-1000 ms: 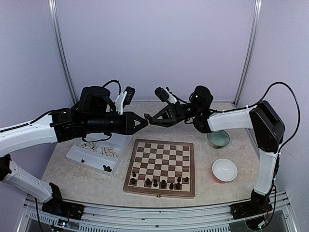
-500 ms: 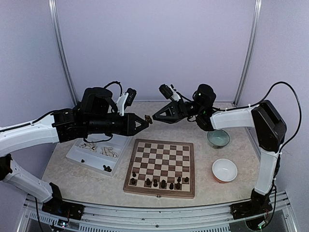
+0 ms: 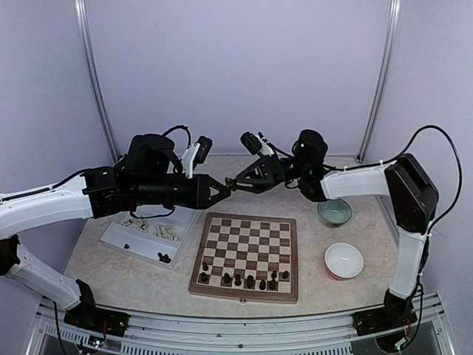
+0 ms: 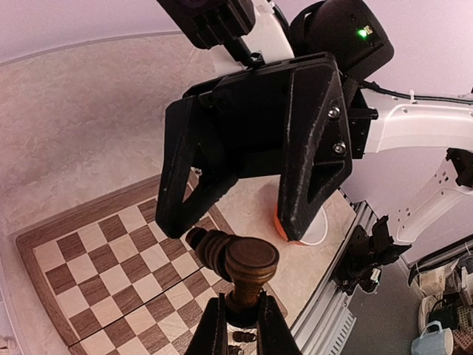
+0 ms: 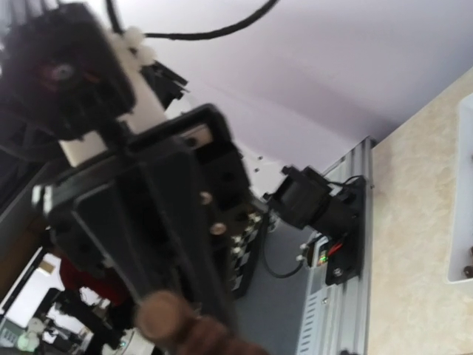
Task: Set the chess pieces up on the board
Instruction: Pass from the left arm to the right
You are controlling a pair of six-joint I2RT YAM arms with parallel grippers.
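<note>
Lilac walls box in the tabletop (image 3: 133, 275). Top view: your left arm (image 3: 148, 188) and right arm (image 3: 347, 181) meet tip to tip in mid-air, above the far border of the board (image 3: 249, 217), with a dark chess piece (image 3: 230, 183) between them. The tray (image 3: 118, 235) and teal bowl (image 3: 334, 213) sit well apart, so you've free air all round. Left wrist view: the left jaws pinch the piece at one end, and the right jaws are spread wide at its free end. Centre it between them before you close, and release only after. Right wrist view: blur up close, so you can't tell the jaws' state from here.
</note>
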